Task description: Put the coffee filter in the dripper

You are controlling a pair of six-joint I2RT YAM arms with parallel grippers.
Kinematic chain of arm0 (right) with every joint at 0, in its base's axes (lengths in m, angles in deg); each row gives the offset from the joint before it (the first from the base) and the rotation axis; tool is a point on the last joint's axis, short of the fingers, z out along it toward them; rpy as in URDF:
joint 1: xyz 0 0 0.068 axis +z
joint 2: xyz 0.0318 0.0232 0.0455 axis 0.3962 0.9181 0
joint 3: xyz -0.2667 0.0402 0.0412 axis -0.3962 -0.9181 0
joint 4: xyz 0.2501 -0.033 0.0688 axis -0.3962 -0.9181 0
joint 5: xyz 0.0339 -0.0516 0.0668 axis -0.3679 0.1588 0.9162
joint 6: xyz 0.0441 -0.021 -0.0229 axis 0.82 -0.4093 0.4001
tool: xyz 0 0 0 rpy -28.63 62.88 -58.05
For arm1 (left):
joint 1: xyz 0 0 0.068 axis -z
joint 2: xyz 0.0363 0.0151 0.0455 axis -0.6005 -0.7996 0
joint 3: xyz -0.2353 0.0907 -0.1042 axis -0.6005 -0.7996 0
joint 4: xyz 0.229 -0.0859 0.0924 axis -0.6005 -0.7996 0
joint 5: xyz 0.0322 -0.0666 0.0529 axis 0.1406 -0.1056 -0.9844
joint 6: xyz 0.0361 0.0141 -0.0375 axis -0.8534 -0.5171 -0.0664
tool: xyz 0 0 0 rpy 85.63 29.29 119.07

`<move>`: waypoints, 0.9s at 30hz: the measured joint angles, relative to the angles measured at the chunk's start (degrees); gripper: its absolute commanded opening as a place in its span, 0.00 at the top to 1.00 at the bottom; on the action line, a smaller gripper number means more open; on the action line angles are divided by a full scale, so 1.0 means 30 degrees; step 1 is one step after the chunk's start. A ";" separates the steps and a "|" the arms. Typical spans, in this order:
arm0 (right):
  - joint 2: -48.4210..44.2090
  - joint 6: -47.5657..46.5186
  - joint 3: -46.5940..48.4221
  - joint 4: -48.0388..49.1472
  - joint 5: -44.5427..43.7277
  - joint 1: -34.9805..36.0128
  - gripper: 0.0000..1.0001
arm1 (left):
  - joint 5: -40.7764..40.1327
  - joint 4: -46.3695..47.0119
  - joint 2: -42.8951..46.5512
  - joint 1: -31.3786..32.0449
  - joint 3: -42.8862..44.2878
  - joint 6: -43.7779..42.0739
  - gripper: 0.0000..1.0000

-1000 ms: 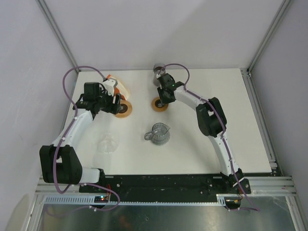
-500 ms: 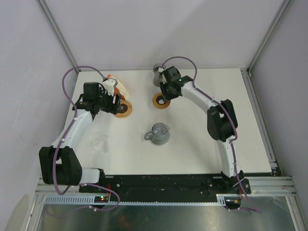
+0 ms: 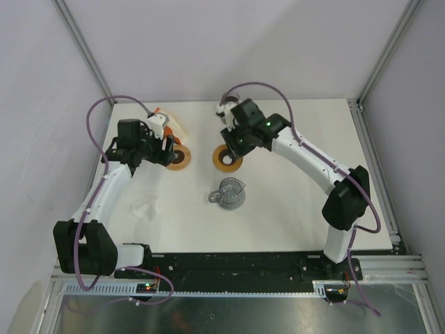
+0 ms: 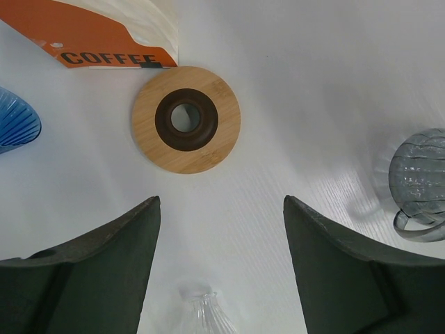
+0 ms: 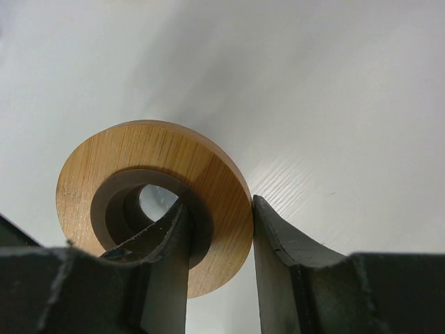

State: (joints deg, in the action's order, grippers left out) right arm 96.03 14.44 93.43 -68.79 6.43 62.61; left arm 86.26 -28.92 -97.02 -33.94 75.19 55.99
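Coffee filters (image 4: pixel 104 38) by wooden ring (image 4: pixel 224 126) (right gripper (image 5: pixel 219 209) holds second ring (image 5: pixel 163 152)).

Items on the worktop (image 3: pixel 292 216), by count.
Wooden rings with dark centres: two, the left ring (image 3: pixel 179 159) and the right ring (image 3: pixel 227 158).
Grey glass jug (image 3: pixel 230 193) with handle: one.
Clear glass vessel (image 3: pixel 146 207): one.
Packet printed COFFEE (image 4: pixel 104 43): one.
Blue ribbed piece (image 4: pixel 15 120), cut off by the left wrist view's edge: one.

Filter pack (image 3: pixel 172 126) back-L, ring (image 3: pixel 179 159) just in front; 2nd ring (image 3: pixel 221 163) to R; jug (image 3: pixel 230 193) ctr-front
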 measured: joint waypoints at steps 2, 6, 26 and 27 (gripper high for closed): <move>-0.0117 -0.0168 -0.0823 -0.0313 0.0022 0.0663 0.98 | 0.0036 -0.0102 0.0051 0.0000 0.0000 0.0007 0.24; -0.0117 -0.0546 -0.2339 -0.0991 0.0109 0.1362 0.97 | 0.0117 -0.0291 0.0240 0.0000 0.0000 -0.0007 0.24; 0.0291 -0.1362 -0.3927 -0.0146 -0.0087 0.2448 0.84 | 0.0138 -0.0372 0.0277 0.0000 -0.0124 -0.0036 0.24; 0.0299 -0.1392 -0.3993 -0.0073 -0.0087 0.2448 0.83 | 0.0138 -0.0379 0.0277 0.0007 -0.0153 -0.0036 0.24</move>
State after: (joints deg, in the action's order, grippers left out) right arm 96.93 10.27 81.45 -69.01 6.16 69.95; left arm 86.68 -30.05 -96.19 -33.92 74.73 55.88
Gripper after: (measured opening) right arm 0.383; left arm 0.764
